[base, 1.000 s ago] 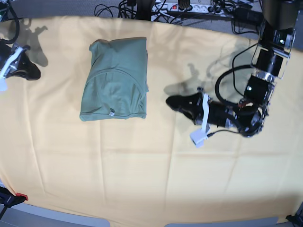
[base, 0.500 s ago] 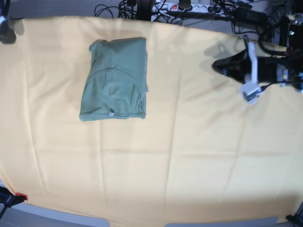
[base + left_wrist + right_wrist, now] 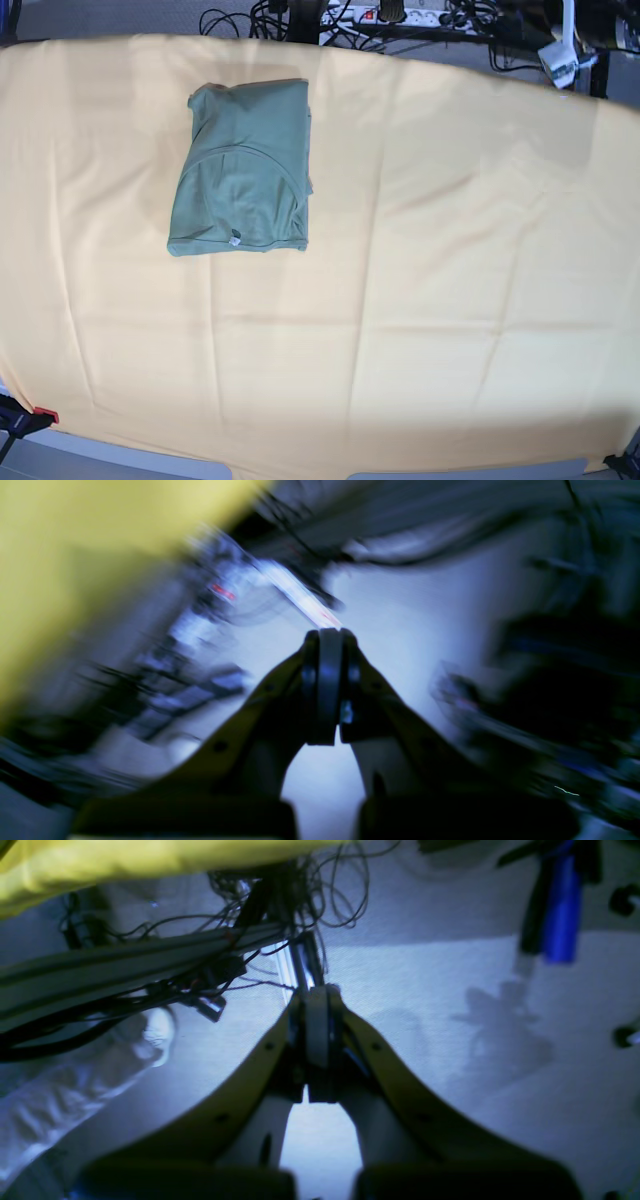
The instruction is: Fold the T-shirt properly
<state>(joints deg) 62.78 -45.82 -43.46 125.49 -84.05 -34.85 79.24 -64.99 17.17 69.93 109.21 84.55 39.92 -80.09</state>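
The sage-green T-shirt (image 3: 245, 165) lies folded into a compact rectangle on the yellow-orange cloth (image 3: 400, 300), left of centre toward the far side, with its white tag (image 3: 236, 239) showing at the near edge. Neither wrist view shows the shirt. My left gripper (image 3: 325, 632) is shut and empty, held off the table over the floor; its view is blurred. Only a bit of that arm (image 3: 575, 45) shows at the base view's far right corner. My right gripper (image 3: 316, 990) is shut and empty, pointing at the floor and cables beyond the table edge.
Cables and a power strip (image 3: 400, 15) lie on the floor behind the table. Cable bundles (image 3: 150, 985) and the cloth's edge (image 3: 125, 860) show in the right wrist view. A red-tipped clamp (image 3: 35, 415) sits at the near left corner.
Both arms have pulled back off the table: the left arm rose from near the shirt to the far right corner, and the right arm left the view at far left. The shirt has not moved.
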